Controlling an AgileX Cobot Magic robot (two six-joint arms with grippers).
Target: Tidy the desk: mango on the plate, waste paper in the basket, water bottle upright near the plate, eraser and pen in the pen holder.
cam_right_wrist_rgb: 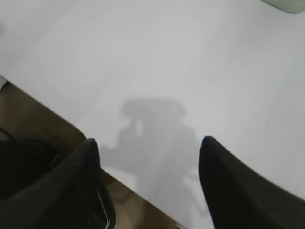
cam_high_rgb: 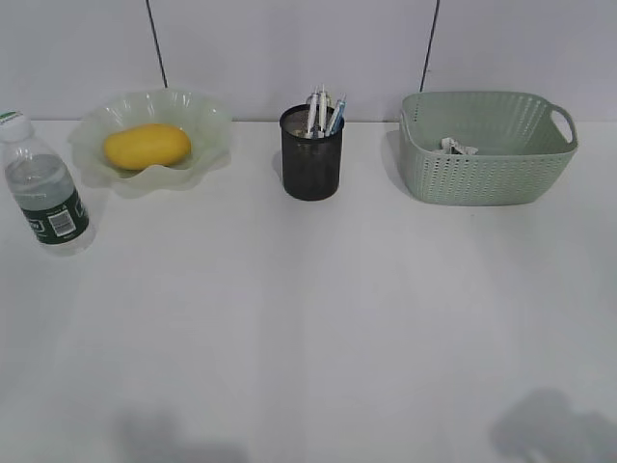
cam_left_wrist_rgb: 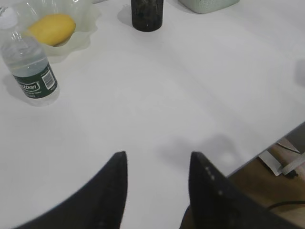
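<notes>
inside basket [cam_high_rgb: 487,174] waste paper [cam_high_rgb: 457,147] only exterior shows, wrist views both claws parted

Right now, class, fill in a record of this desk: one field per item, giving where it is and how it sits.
mango: on the plate
water bottle: upright, left of plate
pens: standing in pen holder
waste paper: inside basket
left gripper: jaws open, empty
right gripper: jaws open, empty

Obstacles stand only along the far edge of the desk [cam_high_rgb: 318,328]: water bottle [cam_high_rgb: 43,188] far left, plate [cam_high_rgb: 152,142] (holding the mango [cam_high_rgb: 147,146]), pen holder [cam_high_rgb: 311,152] centre, basket [cam_high_rgb: 487,147] right, with passable gaps between; the near expanse lies open.
</notes>
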